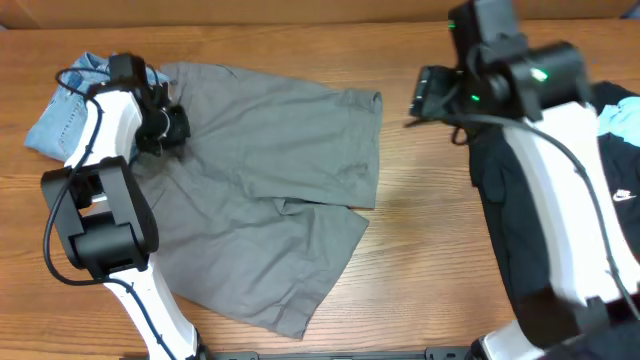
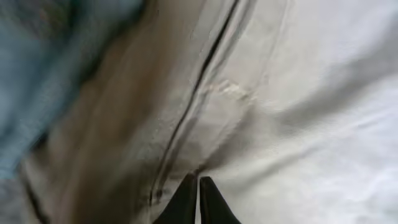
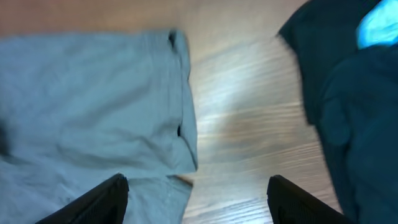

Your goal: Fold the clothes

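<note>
At the far left the light-blue denim is lying bunched on the tabletop, with the waistband end of the grey shorts touching it. That is where my left jaws are working. They are nearly shut, and the fabric is creasing toward my left fingertips beside a dark seam line, so I judge they are pinching the shorts at the waistband, the firm edge that should carry the cloth over in one piece. The shorts are lying spread flat across the middle of the tabletop, one leg pointing right and the other reaching toward the near edge, not yet folded. Further right, my right jaws are hanging spread wide and holding nothing, above the bare wood just beside the hem of the right-pointing leg. From there I could drop onto that hem and match the left side's lift. At the far right the black T-shirts are waiting in a heap, a small white logo showing, well apart from the shorts.
</note>
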Robot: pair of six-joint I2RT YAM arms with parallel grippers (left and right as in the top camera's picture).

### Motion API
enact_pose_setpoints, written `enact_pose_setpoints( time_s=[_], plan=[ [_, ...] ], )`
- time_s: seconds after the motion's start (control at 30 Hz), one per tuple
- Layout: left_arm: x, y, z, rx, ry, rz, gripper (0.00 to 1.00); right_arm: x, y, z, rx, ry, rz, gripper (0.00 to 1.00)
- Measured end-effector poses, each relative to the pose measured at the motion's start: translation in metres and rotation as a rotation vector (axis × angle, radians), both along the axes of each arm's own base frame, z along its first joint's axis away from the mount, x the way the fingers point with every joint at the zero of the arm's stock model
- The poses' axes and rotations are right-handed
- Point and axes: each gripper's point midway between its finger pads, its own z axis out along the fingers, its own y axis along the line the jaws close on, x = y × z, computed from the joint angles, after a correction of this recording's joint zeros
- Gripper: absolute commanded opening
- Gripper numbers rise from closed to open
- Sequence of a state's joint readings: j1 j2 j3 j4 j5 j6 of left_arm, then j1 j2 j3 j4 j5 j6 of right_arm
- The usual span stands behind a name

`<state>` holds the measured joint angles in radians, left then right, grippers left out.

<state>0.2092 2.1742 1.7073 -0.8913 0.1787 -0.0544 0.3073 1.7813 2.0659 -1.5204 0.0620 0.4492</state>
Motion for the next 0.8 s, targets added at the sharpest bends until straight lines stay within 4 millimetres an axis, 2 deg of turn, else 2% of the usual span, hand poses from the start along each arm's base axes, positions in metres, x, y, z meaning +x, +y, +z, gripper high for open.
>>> enact_pose_setpoints(
  time_s=[0.03, 0.07, 0.13, 0.17, 0.23, 0.33, 0.43, 0.5, 0.57, 0.6, 0.67, 0.8],
  plan=[
    [0.004, -0.002, 0.008, -0.001, -0.016, -0.007, 0.23, 0.006, 0.007, -0.021, 0.004, 0.061, 0.026, 0.73],
    [0.009, -0.003, 0.021, -0.003, -0.036, -0.011, 0.26, 0.008, 0.011, -0.031, 0.007, 0.089, 0.039, 0.73],
    [0.018, -0.007, 0.068, 0.002, -0.121, -0.023, 0.31, 0.012, 0.022, -0.078, 0.013, 0.224, 0.095, 0.72],
    [0.018, -0.007, 0.082, 0.004, -0.146, -0.024, 0.32, 0.013, 0.025, -0.092, 0.012, 0.264, 0.112, 0.72],
    [0.014, -0.009, 0.134, 0.018, -0.231, -0.027, 0.34, 0.013, 0.030, -0.123, 0.011, 0.341, 0.141, 0.71],
    [-0.002, -0.013, 0.201, 0.040, -0.353, -0.031, 0.37, 0.016, 0.037, -0.162, 0.023, 0.409, 0.187, 0.71],
    [-0.036, -0.021, 0.270, 0.061, -0.482, -0.036, 0.41, 0.017, 0.050, -0.208, 0.071, 0.446, 0.262, 0.73],
    [-0.057, -0.025, 0.288, 0.063, -0.500, -0.037, 0.41, 0.018, 0.057, -0.223, 0.101, 0.426, 0.293, 0.68],
    [-0.072, -0.029, 0.298, 0.062, -0.503, -0.038, 0.43, 0.017, 0.061, -0.236, 0.123, 0.416, 0.315, 0.56],
    [-0.078, -0.030, 0.301, 0.062, -0.504, -0.038, 0.44, 0.013, 0.065, -0.244, 0.142, 0.418, 0.331, 0.45],
    [-0.090, -0.032, 0.303, 0.059, -0.486, -0.038, 0.45, 0.004, 0.071, -0.258, 0.187, 0.435, 0.352, 0.27],
    [-0.099, -0.034, 0.297, 0.052, -0.445, -0.041, 0.45, -0.001, 0.081, -0.267, 0.258, 0.427, 0.395, 0.04]
  ],
)
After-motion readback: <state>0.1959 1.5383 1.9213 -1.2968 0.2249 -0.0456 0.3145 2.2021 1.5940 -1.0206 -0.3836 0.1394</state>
